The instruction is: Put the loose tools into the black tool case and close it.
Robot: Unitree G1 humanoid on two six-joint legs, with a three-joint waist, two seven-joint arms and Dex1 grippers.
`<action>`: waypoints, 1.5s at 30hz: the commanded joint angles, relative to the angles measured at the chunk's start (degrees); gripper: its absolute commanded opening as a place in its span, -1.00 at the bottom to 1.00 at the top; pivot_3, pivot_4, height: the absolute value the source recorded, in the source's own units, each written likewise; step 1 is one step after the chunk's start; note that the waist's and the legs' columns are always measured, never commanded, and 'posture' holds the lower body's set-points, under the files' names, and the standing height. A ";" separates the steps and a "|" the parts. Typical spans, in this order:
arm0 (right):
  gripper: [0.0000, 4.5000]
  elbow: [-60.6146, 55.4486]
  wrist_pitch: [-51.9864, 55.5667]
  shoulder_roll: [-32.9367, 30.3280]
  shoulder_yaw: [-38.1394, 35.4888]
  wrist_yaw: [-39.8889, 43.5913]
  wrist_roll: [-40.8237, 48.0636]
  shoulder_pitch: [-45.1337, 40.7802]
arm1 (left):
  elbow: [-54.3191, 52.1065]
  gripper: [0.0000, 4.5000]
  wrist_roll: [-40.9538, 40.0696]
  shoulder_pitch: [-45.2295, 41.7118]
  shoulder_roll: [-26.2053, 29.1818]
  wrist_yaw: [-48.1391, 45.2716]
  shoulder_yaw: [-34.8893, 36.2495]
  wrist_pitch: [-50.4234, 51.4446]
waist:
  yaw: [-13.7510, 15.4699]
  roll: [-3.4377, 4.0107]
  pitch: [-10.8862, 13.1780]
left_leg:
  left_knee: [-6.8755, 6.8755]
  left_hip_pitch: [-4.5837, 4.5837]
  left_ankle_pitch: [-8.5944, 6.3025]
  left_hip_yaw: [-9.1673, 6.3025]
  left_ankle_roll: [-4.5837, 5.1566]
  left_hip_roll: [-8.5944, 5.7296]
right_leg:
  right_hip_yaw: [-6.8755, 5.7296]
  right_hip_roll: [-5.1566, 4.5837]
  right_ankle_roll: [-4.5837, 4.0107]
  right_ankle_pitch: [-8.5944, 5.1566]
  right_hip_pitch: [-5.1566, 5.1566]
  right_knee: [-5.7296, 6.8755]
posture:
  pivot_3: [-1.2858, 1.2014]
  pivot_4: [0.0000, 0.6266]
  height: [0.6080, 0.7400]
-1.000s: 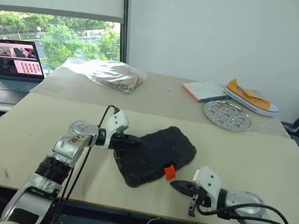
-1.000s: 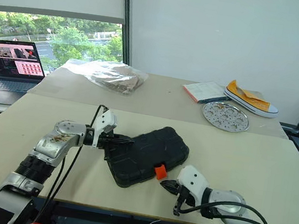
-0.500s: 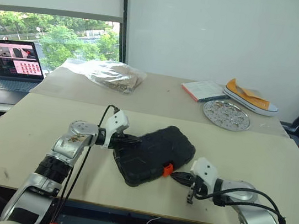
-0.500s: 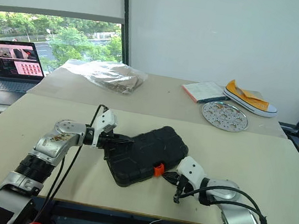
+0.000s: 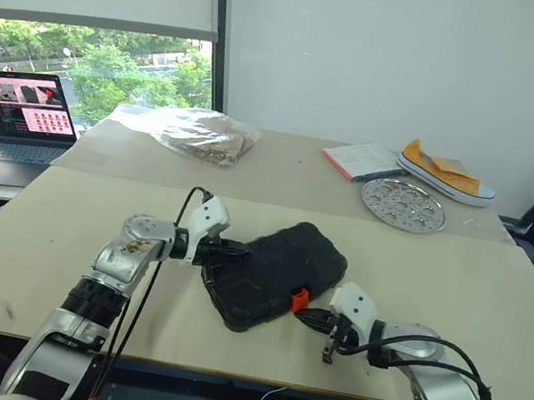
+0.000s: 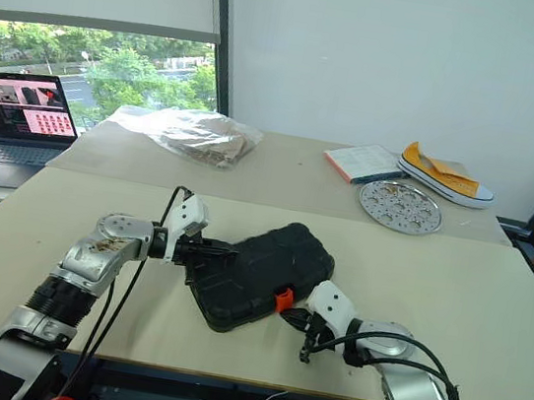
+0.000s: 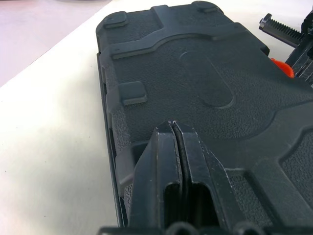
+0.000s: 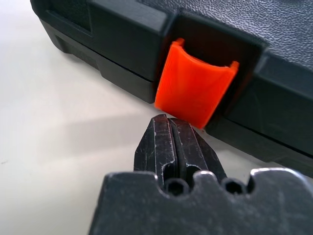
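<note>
The black tool case [image 5: 277, 273] lies lid-up and shut on the counter [image 5: 455, 276], its long axis running diagonally from my near left toward my far right, with the orange latch [image 8: 194, 89] on the near long edge facing my right side. My left fingers [image 7: 175, 161] are pressed together, holding nothing, tips resting on the lid at the case's left end; I judge this a steadying press. My right fingers [image 8: 172, 147] are likewise shut and empty, pointing forward and leftward, tips just below and just short of the latch, low to the counter; whether they touch it I cannot tell. The latch appears to stand slightly proud of its recess, so I judge it not yet snapped home. The right arm is the nearer to the latch and the one placed to act; the coming move, in my judgement, is a short push forward and up along the line of the fingers, square to the case's long edge. No loose tools lie on the counter around the case.
</note>
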 commanded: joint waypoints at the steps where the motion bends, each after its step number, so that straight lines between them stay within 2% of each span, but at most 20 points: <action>1: -1.00 -4.44 -0.79 1.49 -1.64 -1.32 1.54 -4.11 | 3.32 -0.96 3.51 2.99 -0.75 -0.78 -5.56 0.61 | -0.06 0.00 0.00 | 0.00 0.00 0.00 0.00 0.00 0.00 | 0.00 0.00 0.00 0.00 0.00 0.00 | 0.03 -0.52 1.00; 13: -1.00 -0.32 1.00 1.50 0.61 -1.82 -2.84 -7.24 | 6.22 -0.96 6.42 4.64 -2.14 -1.02 -8.19 -1.27 | -0.48 0.21 -0.13 | -0.05 0.08 0.01 0.02 -0.01 0.02 | 0.04 0.02 0.04 -0.03 0.04 0.00 | 0.03 -0.52 1.00; 19: -1.00 -4.71 4.60 -1.83 -0.61 0.58 -1.58 -3.69 | 6.79 -0.96 6.82 4.05 -4.13 -0.31 -7.86 -1.88 | -0.27 0.68 -0.43 | -0.05 0.11 0.01 0.01 -0.02 0.02 | 0.05 0.00 0.29 -0.19 0.11 -0.01 | 0.03 -0.52 1.00; 25: -1.00 -7.88 6.17 -4.27 -2.53 0.40 -0.21 -1.31 | 7.85 -0.96 5.93 1.97 -5.60 0.20 -6.81 -1.80 | -0.05 0.71 -0.50 | -0.17 0.11 0.00 0.01 0.00 0.01 | 0.04 0.01 0.21 -0.23 0.10 -0.07 | 0.03 -0.52 1.00; 45: -1.00 -1.61 2.69 1.71 0.05 -2.66 -2.21 -5.91 | 12.31 -0.96 10.14 0.54 -4.39 3.39 -10.01 3.40 | -0.74 0.66 -0.52 | -0.37 0.19 0.00 0.00 0.00 0.05 | 0.06 0.04 0.37 -0.33 0.10 -0.12 | 0.03 -0.52 1.00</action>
